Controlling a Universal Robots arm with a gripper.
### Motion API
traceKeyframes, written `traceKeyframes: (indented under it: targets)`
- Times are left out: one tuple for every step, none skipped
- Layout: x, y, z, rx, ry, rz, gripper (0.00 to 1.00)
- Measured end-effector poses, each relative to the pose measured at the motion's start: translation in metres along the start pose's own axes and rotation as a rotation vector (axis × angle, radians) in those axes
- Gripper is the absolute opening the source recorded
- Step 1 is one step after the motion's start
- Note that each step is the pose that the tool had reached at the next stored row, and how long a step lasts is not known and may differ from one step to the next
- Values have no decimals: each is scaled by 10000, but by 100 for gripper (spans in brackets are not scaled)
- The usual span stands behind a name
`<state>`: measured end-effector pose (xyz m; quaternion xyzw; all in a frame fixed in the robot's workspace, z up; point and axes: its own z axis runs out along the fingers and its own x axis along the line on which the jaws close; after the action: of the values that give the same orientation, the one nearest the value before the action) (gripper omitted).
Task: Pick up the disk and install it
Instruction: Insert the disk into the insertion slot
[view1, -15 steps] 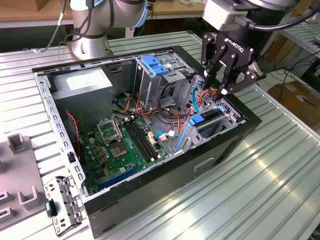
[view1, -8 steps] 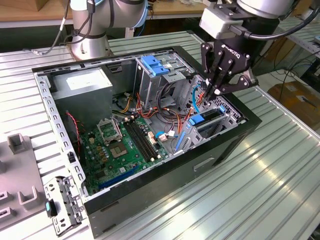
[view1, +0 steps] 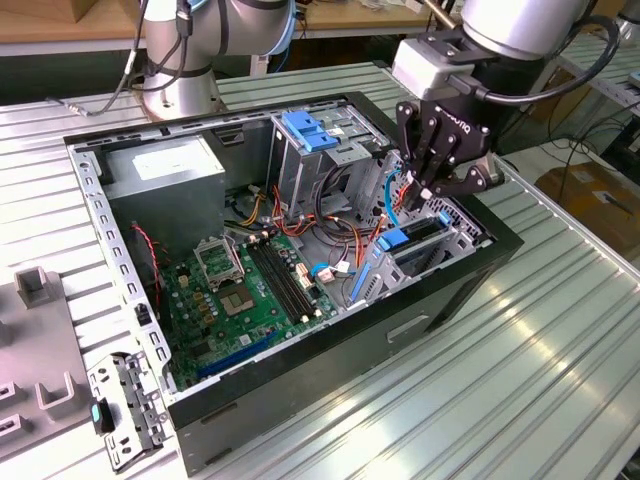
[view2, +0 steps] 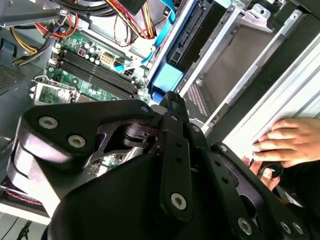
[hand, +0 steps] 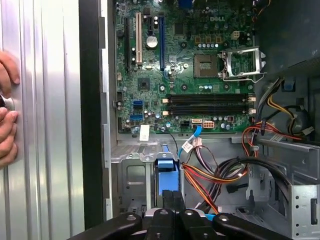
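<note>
The disk stands on edge in the drive bay at the end of the open computer case on the exterior view's right, its blue carrier frame facing the motherboard. In the wrist views the carrier's blue end shows, with the disk's dark body running behind it. My gripper hangs just above the disk's upper edge. Its fingers are shut together with nothing between them, and the tips sit right by the blue end. Whether they touch it I cannot tell.
The case holds a green motherboard, a grey power supply box, a metal cage with a blue latch and loose cables. A person's hand rests on the ribbed table beside the case. Grey fixtures lie on the exterior view's left.
</note>
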<state>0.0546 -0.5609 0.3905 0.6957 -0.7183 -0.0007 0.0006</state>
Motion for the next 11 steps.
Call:
traceKeyframes:
  targets:
    - [0, 0, 19, 0, 0, -7, 11]
    - [0, 0, 34, 0, 0, -14, 11]
    - [0, 0, 56, 0, 0, -23, 11]
    - [0, 0, 89, 0, 0, -38, 11]
    - [0, 0, 109, 0, 0, -46, 11]
    - [0, 0, 125, 0, 2, -53, 11]
    - [0, 0, 147, 0, 2, -63, 11]
    - [0, 0, 153, 0, 1, -65, 11]
    - [0, 0, 153, 0, 3, -68, 11]
    - [0, 0, 154, 0, 2, -69, 11]
    - [0, 1, 154, 0, 1, -68, 11]
